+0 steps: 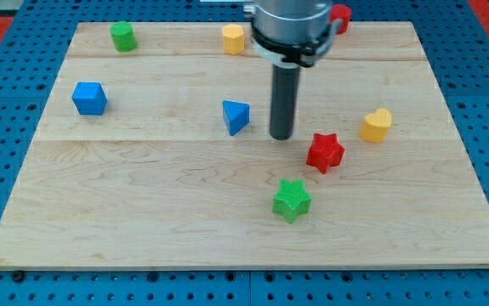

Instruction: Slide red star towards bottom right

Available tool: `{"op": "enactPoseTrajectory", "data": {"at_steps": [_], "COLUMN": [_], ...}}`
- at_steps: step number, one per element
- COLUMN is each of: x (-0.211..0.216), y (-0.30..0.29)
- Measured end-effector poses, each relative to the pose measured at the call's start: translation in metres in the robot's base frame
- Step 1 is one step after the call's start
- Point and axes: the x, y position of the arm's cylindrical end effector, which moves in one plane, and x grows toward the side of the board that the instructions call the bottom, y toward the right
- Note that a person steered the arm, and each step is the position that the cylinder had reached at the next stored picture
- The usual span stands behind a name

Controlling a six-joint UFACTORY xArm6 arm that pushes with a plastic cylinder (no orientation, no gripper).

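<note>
Just upper-left of red star (325, 152), my tip (281, 137), no writing

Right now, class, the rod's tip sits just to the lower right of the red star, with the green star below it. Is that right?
Not quite. The camera view shows my tip just to the upper left of the red star, not the lower right. The green star does lie below it.
</note>
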Motion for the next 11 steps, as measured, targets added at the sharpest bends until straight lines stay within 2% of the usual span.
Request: {"op": "enactPoseTrajectory", "data": {"at_steps": [1,3,6,7,8,11], "x": [0.027,0.050,0.033,0.033,0.049,0.058], "y": [0.027,0.053,0.067,0.088,0.092,0.102]}}
